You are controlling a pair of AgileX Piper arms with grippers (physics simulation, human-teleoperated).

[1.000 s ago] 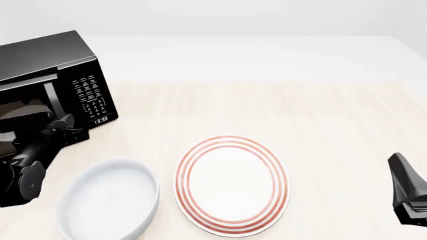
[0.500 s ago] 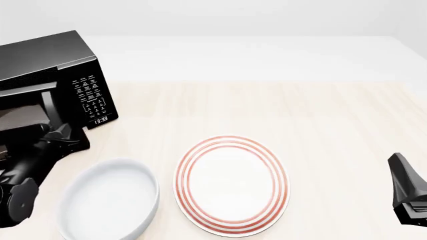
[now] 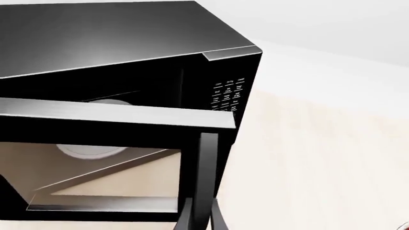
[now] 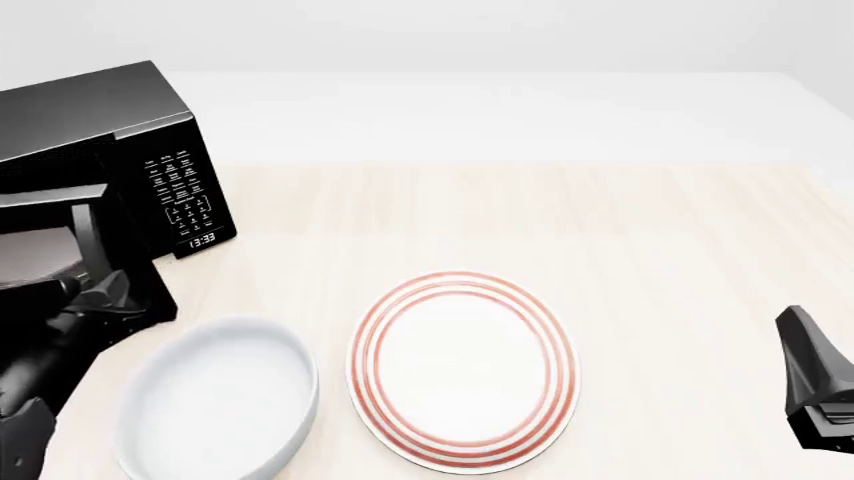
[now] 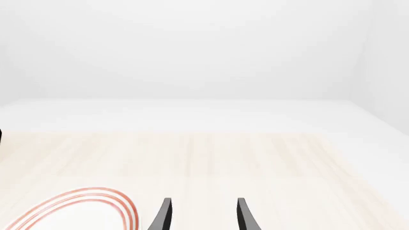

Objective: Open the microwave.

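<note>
The microwave [image 4: 127,170], clock reading 13:33, stands at the worktop's [image 4: 534,210] far left with its door ajar, the left tool [image 4: 114,295] gripping the door edge, the right tool [image 5: 201,215] spread, idle.

The counter [image 4: 667,230] has a pale, light wood-grain top with faint lengthwise streaks; toward twelve o'clock the wood ends at a straight edge and gives way to a plain white surface [image 4: 534,110]; beyond that rises a bare white wall [image 4: 467,30], with a second white wall [image 5: 390,57] meeting it at a corner toward two o'clock; the light is soft, even and diffuse, casting only faint shadows on the wood.
</note>
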